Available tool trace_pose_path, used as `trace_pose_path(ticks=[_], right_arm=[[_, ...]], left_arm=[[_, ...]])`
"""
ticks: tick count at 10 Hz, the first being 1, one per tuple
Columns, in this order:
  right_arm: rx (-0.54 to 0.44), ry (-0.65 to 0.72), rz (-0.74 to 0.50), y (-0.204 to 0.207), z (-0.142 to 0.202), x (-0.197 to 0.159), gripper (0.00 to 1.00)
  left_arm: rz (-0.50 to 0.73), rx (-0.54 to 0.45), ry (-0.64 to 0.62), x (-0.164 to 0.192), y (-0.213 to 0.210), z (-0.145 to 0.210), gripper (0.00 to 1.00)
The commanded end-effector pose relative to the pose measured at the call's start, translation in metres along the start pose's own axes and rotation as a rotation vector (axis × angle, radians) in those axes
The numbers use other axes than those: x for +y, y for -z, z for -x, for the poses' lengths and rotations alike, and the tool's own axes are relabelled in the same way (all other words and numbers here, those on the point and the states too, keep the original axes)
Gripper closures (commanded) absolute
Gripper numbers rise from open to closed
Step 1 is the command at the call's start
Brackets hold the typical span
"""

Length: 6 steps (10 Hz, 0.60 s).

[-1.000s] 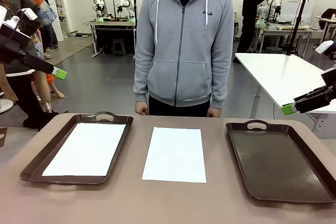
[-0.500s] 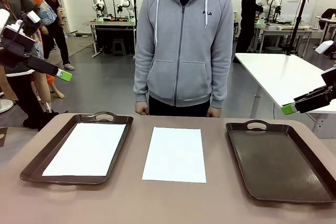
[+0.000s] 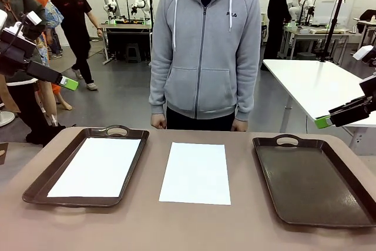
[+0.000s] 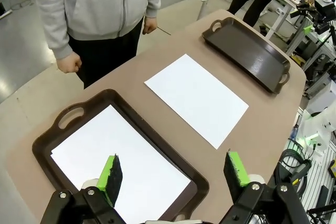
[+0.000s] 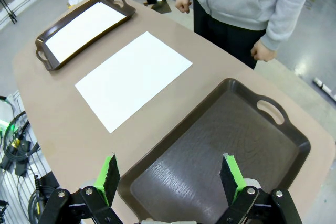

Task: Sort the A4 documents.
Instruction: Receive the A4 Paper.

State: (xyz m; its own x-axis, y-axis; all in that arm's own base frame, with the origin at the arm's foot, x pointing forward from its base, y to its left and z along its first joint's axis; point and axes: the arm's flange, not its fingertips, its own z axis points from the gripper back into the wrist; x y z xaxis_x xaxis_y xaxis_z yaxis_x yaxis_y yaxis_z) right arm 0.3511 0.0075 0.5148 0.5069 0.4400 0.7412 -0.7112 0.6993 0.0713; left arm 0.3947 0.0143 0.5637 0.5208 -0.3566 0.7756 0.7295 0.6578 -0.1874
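tan rounded table (image 3: 194, 227), dark brown handled left tray (image 3: 51, 174) near its left end, white a4 sheet (image 3: 195, 172) flat at centre between the trays, matching right tray (image 3: 311, 180) near the right end, all apart

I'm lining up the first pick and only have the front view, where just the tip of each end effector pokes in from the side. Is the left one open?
Observer: Yes. In the left wrist view, the left end effector is wide open and empty.
Operator: And the right one?
Observer: The right end effector is wide open too, with nothing in it.
Operator: The table's far edge cuts off the person's hands for me. Are they holding anything?
Observer: No. In the right wrist view, one hand and the other hand are loosely curled at the person's sides and hold nothing.
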Motion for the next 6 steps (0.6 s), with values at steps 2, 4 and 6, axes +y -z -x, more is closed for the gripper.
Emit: trace_pose_path(ticks=[2,4,6], right_arm=[[-0.007,0.002,-0.017,0.0019,0.0009,-0.001,0.0],[-0.007,0.002,-0.017,0.0019,0.0009,-0.001,0.0],[-0.007,0.002,-0.017,0.0019,0.0009,-0.001,0.0]], left_arm=[[-0.002,0.0,0.005,-0.0002,0.0002,-0.0002,0.0],[-0.002,0.0,0.005,-0.0002,0.0002,-0.0002,0.0],[-0.002,0.0,0.005,-0.0002,0.0002,-0.0002,0.0]])
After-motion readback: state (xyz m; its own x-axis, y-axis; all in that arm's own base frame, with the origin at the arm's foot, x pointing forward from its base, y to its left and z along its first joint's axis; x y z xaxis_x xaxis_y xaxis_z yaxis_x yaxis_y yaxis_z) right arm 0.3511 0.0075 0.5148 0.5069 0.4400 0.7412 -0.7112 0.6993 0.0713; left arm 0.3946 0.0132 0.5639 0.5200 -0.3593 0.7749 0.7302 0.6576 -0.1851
